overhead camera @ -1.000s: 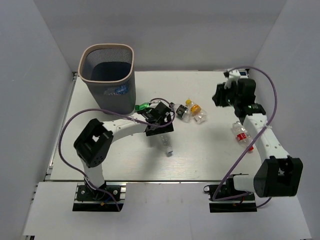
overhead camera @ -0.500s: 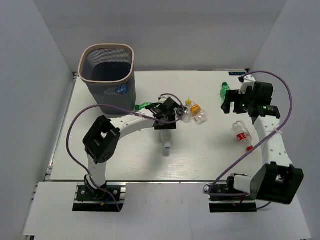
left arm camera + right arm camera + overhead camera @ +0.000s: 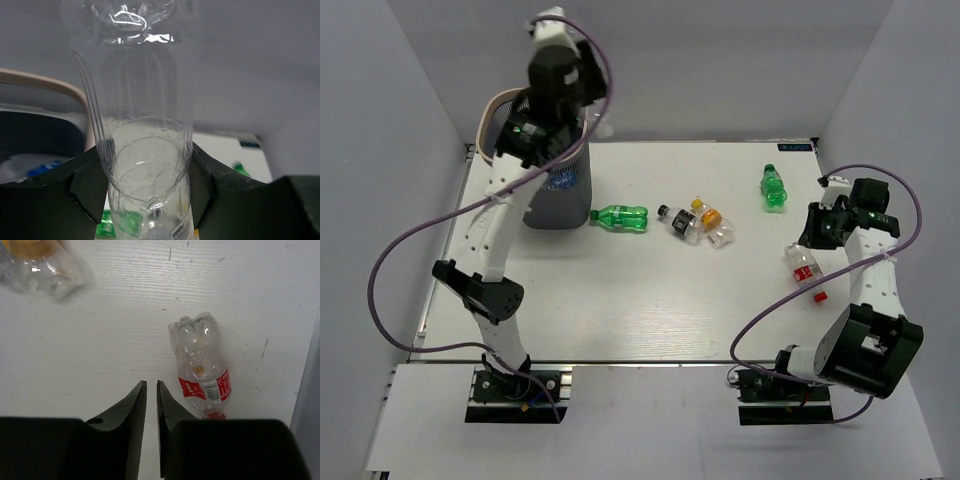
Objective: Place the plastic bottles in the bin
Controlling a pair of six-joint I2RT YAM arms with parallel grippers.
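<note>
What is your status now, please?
Left hand shut on clear bottle, high at bin. Right hand shut, empty, beside red-label bottle. Green bottles on table. Nothing blocking.

Left arm (image 3: 498, 215) stretched up high toward far-left; left gripper (image 3: 145, 186) clamped on a clear bottle (image 3: 142, 125). Right arm (image 3: 870, 280) folded low at right; right gripper (image 3: 151, 386) points down, fingers nearly touching, nothing between.

A lab test cell: plain grey walls (image 3: 380, 200) enclose the white table (image 3: 620, 310) beneath the jaws (cabled robot arms (image 3: 865, 270) bolted on).
</note>
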